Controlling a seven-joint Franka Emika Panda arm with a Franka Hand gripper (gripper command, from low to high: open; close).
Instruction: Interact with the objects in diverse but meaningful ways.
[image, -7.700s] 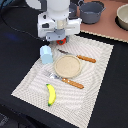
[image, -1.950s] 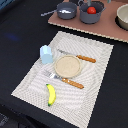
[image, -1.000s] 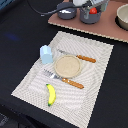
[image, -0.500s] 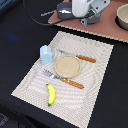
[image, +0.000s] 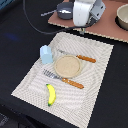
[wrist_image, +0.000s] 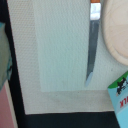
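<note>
Hand (image: 86, 27): hovered above the far edge of the woven mat (image: 95, 75); it was open. Pale blue-white carton (image: 46, 54) stood on the mat's left, beside a round wooden plate (image: 67, 66) flanked by a knife (image: 76, 56) and fork (image: 62, 79). Yellow banana (image: 50, 94) lay at the near edge.

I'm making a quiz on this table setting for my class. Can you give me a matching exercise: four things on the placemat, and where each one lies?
Things:
1. banana
2. carton
3. knife
4. fork

Places:
A. beside the round plate, on its far side
B. beside the plate, on its near side
C. near the middle of the placemat's front edge
D. at the placemat's edge on the exterior view's left, upright

Pairs: 1-C, 2-D, 3-A, 4-B
</note>
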